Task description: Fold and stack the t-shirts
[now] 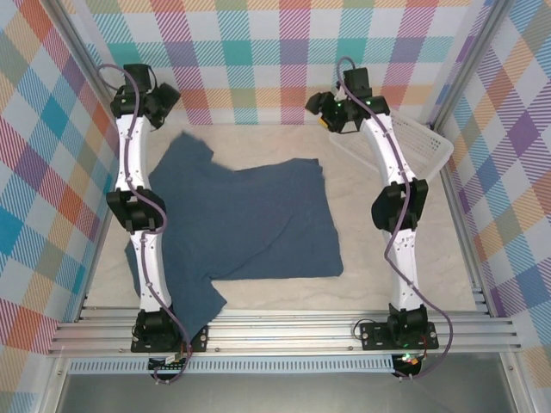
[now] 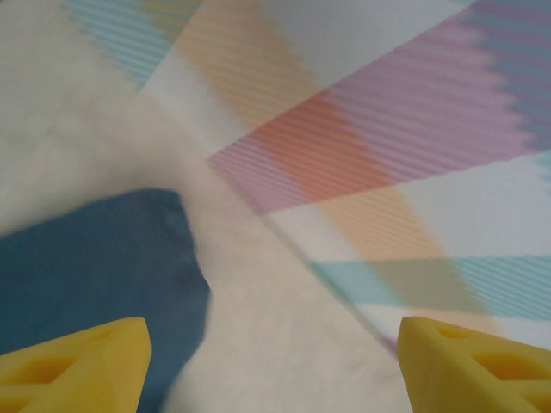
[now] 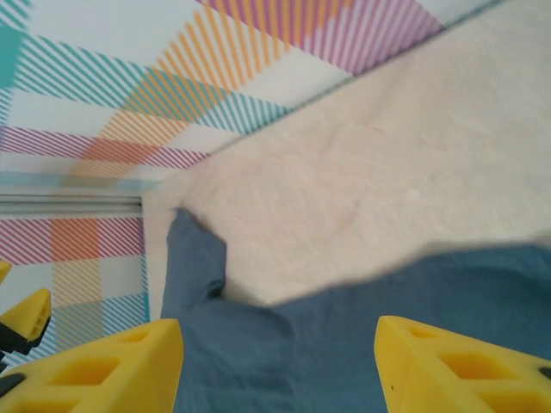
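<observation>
Status: spreading step complete by the look of it; no fold made. The t-shirt (image 1: 250, 224) lies open and single-layered on the surface (image 1: 387, 284), between the two arms and just left of the white mesh basket (image 1: 426, 142).

Left tool (image 2: 274, 344): released, fingers wide apart, nothing between them, hovering at the far-left corner near the far sleeve (image 1: 191, 146). Right tool (image 3: 280, 344): released, empty, above the far edge of the cloth.

Orientation: the long axis runs left to right across the surface. Both sleeves sit at the left end, the near sleeve (image 1: 200, 305) partly under the left arm, so the collar end points left. The hem (image 1: 331, 224) points right, toward the basket. The collar itself cannot be made out.

Next move, as judged: each tool descends onto one edge, pinches a single layer, and carries it across the body. Both pinches should close together to keep the fold line straight.
</observation>
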`<act>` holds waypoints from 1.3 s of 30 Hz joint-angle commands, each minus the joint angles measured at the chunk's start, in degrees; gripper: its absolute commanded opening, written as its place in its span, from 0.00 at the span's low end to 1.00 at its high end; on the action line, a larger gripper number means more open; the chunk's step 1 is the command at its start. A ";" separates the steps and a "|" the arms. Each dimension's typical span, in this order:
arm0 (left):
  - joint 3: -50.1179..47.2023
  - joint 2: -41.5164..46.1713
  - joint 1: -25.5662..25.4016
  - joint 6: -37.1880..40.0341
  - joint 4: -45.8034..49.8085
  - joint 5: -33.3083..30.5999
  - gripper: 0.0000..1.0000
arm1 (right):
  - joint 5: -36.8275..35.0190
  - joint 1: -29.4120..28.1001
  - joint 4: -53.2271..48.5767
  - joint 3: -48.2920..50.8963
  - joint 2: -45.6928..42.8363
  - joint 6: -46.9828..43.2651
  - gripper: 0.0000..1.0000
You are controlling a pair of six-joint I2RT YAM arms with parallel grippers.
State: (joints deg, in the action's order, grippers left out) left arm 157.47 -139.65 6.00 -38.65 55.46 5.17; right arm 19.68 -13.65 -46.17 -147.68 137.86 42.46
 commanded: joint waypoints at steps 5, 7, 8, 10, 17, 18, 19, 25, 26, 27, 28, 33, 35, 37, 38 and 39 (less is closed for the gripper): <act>-40.15 31.42 -1.47 0.60 3.20 -4.51 0.63 | -0.97 -3.02 9.36 34.01 -23.91 -1.15 0.58; -52.13 35.86 -1.48 -0.42 2.71 -1.07 0.58 | -0.56 -4.66 11.92 44.51 -28.62 -0.06 0.57; -56.69 37.21 -1.70 -0.62 2.13 0.00 0.55 | -0.52 -5.60 12.66 48.41 -30.33 -0.01 0.56; -65.82 39.58 -2.06 -1.29 0.08 0.79 0.50 | -0.95 -8.01 14.42 57.13 -33.60 0.31 0.54; -76.46 33.30 -3.11 -4.47 -5.56 6.55 0.38 | 0.01 -11.24 22.77 71.11 -31.47 5.86 0.47; -76.85 32.15 -3.06 -4.66 -6.39 6.51 0.38 | -0.19 -11.52 22.86 70.55 -29.80 5.88 0.46; -76.99 30.74 -3.02 -4.68 -7.21 6.40 0.38 | -0.40 -11.88 23.42 69.82 -28.11 5.79 0.46; -72.30 21.86 -3.00 -2.91 -7.36 5.55 0.36 | -7.73 -11.75 17.82 61.41 -18.08 3.76 0.46; -70.92 19.91 -3.01 -2.35 -7.15 5.88 0.36 | -8.86 -11.63 16.10 59.37 -16.08 3.37 0.46; -69.39 18.24 -3.08 -1.99 -6.58 6.09 0.36 | -9.41 -11.45 14.36 57.44 -14.20 3.17 0.46; -67.65 16.36 -3.03 -1.47 -6.26 6.72 0.36 | -10.09 -11.25 12.17 55.22 -12.20 3.16 0.46; -59.34 9.68 -3.23 -1.31 -5.31 8.08 0.36 | -11.44 -8.50 6.35 47.53 -5.35 3.21 0.47; -54.92 6.90 -3.20 -1.52 -4.78 9.24 0.36 | -10.92 -6.87 5.23 44.52 -3.26 3.11 0.47; -50.37 4.18 -3.27 -1.77 -4.25 10.54 0.37 | -9.72 -5.50 3.97 40.56 -0.85 2.28 0.47; -47.87 2.90 -3.34 -1.82 -3.85 11.01 0.37 | -9.41 -4.89 2.66 37.42 0.94 1.45 0.47; -45.82 1.70 -3.36 -1.93 -3.62 11.42 0.37 | -9.44 -4.53 1.42 34.79 2.36 0.66 0.47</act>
State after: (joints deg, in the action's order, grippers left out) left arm 108.47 -132.64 3.38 -40.95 52.07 15.57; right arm 12.14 -20.25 -38.09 -109.16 134.67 45.69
